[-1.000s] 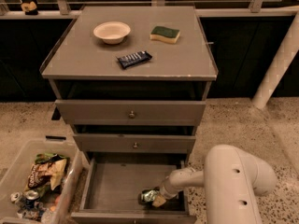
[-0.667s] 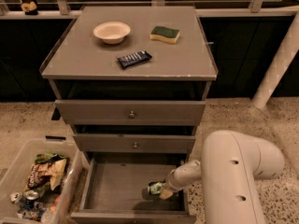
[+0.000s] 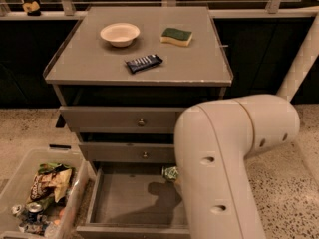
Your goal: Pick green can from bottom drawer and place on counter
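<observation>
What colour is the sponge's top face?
Sponge: green over yellow, camera view. Gripper hidden behind the arm.

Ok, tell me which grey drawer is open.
The bottom grey drawer: only its inside shows. The end effector is hidden behind the white arm.

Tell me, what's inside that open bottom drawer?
A green can shows, held up above the bottom drawer. The robot's arm covers the drawer's right side and hides the gripper.

The table [image 3: 194, 63] bears a bowl [image 3: 119, 34] at ten o'clock, a sponge [image 3: 176, 36] at two, a dark bar [image 3: 143, 62] near centre; the gripper hides behind the arm [image 3: 224, 173].
</observation>
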{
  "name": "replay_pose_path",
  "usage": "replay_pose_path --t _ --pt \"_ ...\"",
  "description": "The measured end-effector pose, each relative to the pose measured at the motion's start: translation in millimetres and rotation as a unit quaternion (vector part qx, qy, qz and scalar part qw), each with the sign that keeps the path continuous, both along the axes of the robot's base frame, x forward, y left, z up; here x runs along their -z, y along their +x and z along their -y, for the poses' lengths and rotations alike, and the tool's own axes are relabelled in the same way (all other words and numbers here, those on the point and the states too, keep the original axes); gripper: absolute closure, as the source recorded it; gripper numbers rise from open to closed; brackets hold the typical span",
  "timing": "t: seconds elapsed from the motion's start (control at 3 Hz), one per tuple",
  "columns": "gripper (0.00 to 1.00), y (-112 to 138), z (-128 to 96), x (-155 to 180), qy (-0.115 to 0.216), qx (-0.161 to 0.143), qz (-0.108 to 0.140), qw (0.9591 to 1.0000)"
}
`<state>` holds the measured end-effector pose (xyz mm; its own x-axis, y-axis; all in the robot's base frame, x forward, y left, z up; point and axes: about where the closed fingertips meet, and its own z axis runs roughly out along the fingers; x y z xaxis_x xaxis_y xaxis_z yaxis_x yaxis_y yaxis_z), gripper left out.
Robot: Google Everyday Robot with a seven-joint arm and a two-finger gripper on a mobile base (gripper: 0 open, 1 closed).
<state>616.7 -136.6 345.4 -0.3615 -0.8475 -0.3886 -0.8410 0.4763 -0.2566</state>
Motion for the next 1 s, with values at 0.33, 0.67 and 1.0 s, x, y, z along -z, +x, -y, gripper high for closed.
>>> replay_pose_path --t 0.33,0.67,1.0 --pt "1.00 1.3 -1.0 -21.1 -0.002 0.019 0.015 0.9997" --pt "1.00 -3.0 -0.8 -24.9 -0.003 0.020 0.012 0.9997" --pt "1.00 9.4 -3.7 -81.5 -0.013 0.011 0.066 0.9977"
